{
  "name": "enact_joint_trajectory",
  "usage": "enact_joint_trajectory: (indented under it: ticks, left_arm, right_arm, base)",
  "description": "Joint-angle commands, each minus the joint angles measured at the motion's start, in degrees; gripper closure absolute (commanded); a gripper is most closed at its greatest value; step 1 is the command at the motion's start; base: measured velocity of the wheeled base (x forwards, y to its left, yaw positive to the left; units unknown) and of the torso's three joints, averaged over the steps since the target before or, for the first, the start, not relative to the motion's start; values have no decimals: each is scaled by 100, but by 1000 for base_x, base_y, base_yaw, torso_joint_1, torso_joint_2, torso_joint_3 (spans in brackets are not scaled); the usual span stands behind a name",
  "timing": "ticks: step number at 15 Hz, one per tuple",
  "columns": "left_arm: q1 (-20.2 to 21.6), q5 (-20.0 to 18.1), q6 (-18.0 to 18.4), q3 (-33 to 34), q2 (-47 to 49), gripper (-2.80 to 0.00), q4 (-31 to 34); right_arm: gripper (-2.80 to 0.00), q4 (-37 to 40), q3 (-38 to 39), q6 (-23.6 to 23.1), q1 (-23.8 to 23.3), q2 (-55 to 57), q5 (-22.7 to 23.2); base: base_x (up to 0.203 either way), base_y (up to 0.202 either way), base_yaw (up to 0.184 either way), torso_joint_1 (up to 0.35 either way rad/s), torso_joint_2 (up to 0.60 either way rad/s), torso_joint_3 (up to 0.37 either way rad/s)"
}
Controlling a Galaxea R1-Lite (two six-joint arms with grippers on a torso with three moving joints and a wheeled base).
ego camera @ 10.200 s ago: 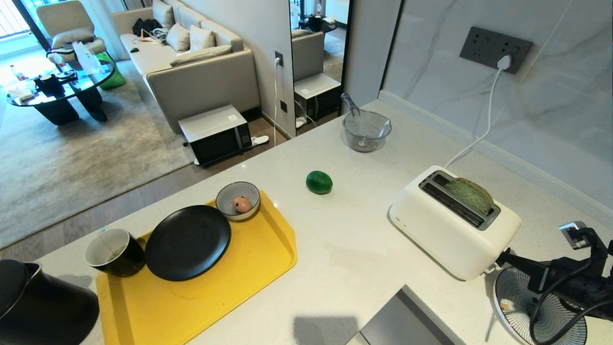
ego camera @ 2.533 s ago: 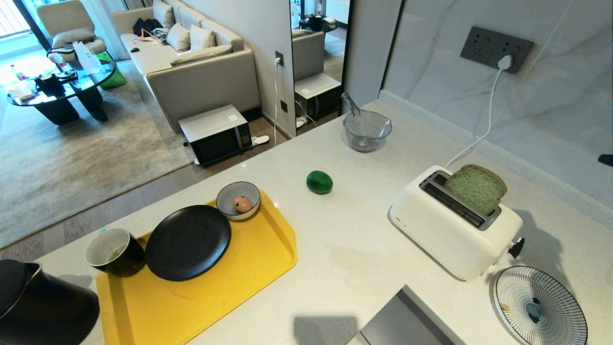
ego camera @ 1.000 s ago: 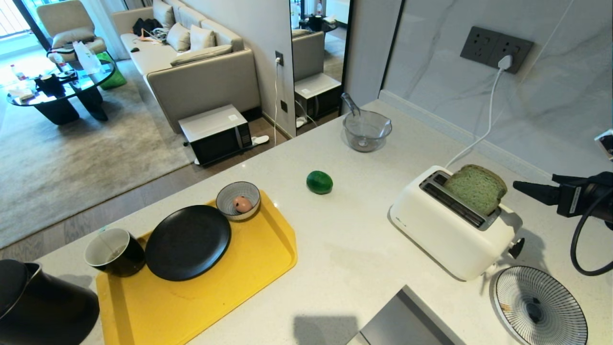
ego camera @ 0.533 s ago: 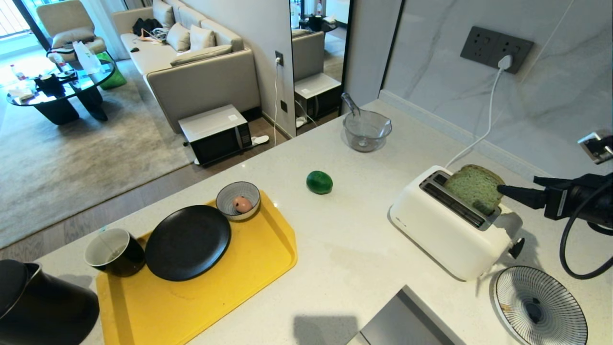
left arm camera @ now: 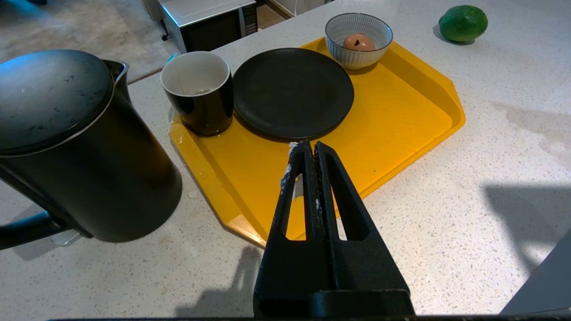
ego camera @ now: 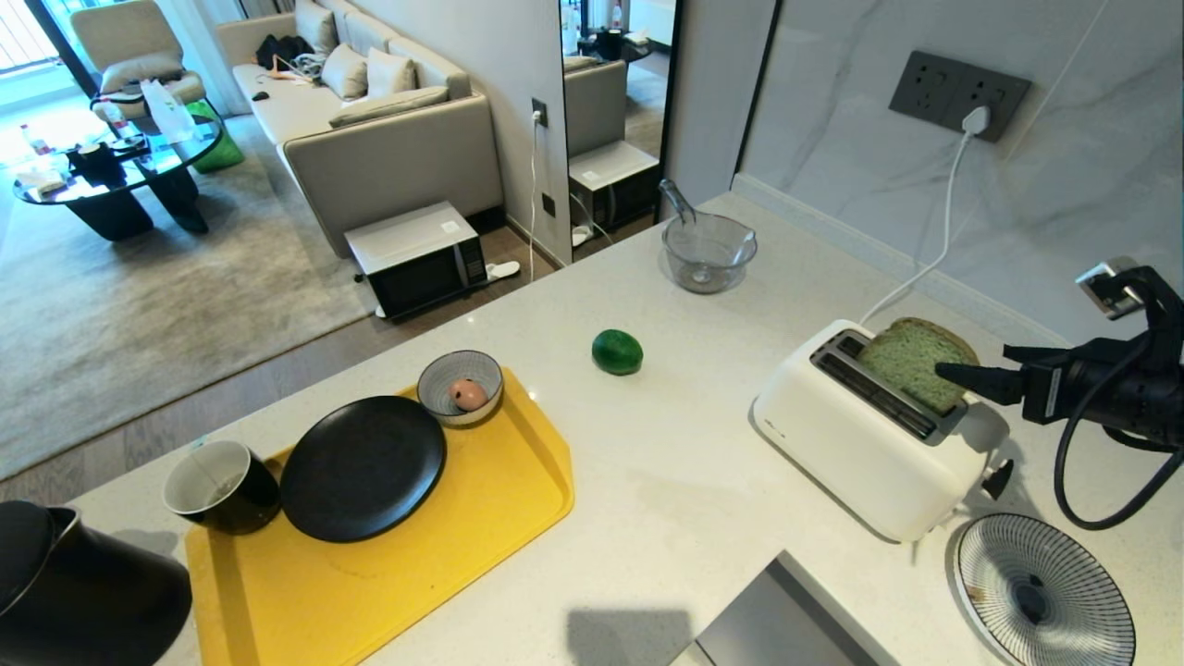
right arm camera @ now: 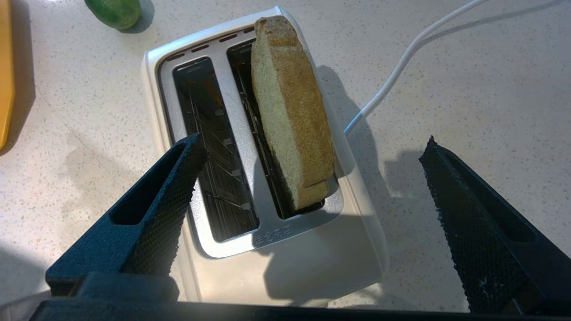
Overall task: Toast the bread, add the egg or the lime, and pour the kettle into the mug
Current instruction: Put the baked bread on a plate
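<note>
head view: a pale speckled counter [ego camera: 666, 481] runs to a marble wall, with a sofa [ego camera: 388, 139] and rug in the room beyond. the bread [ego camera: 916, 363] stands raised in the white toaster [ego camera: 860, 444]; the right gripper [ego camera: 971, 370] is beside it.

left wrist view: the left gripper [left arm camera: 311, 149], jaws together, hangs over the yellow tray [left arm camera: 401, 116], near the kettle [left arm camera: 76, 147] and mug [left arm camera: 198, 91].

right wrist view: jaws wide apart on either side of the bread's end, not touching.

No legible text anywhere; only faint, unreadable embossed marks on the toaster [right arm camera: 272, 233] top plate.
</note>
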Motion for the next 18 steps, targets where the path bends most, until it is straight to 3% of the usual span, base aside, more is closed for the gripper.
enact_joint_trajectory:
  ticks: [1, 13, 14, 15, 18]
  left_arm:
    - [2, 2, -4, 79, -13, 0, -3]
    - [2, 2, -4, 79, -13, 0, -3]
    - [2, 2, -4, 79, -13, 0, -3]
    - [2, 2, -4, 79, -13, 0, -3]
    - [2, 2, -4, 79, -13, 0, -3]
  right_arm:
    - [-280, -12, -70, -14, 36, 111, 28]
    - [-280, -8, -310, -5, 162, 418, 19]
    - [-206, -8, -323, -5, 158, 436, 19]
    - [0, -8, -370, -5, 162, 445, 11]
    - [0, -17, -414, -5, 162, 504, 11]
  base:
    - [0, 0, 0, 0, 0, 0]
    - [0, 0, 0, 0, 0, 0]
    - [0, 0, 0, 0, 0, 0]
    - [0, 0, 0, 0, 0, 0]
    - [0, 0, 0, 0, 0, 0]
